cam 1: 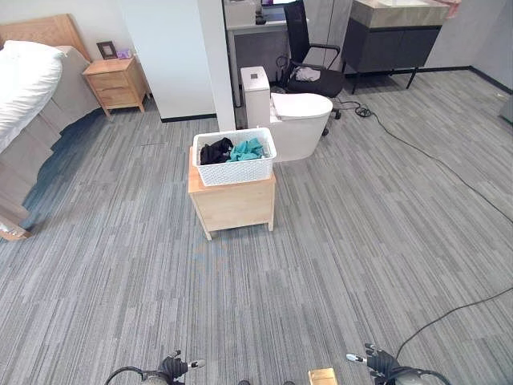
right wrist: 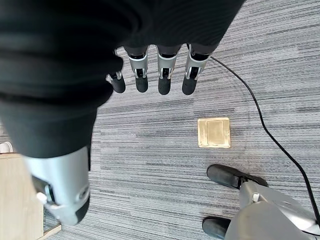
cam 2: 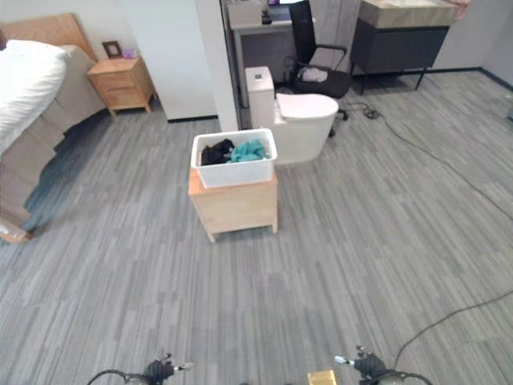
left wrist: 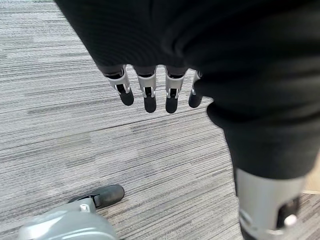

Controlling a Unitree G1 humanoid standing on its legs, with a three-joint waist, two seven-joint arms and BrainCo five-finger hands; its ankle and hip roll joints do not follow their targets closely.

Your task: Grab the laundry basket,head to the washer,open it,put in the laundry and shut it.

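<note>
We see the white laundry basket, holding black and teal clothes, on a low wooden cabinet at twelve o'clock, well apart from both hands. Our left hand and right hand hang low over grey carpet, fingers straight and relaxed, holding nothing.

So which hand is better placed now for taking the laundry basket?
Neither clearly. The basket sits on a small wooden cabinet far ahead, near the middle. The left hand and right hand both hang low, open and empty; the left lies slightly closer to its line.
</note>
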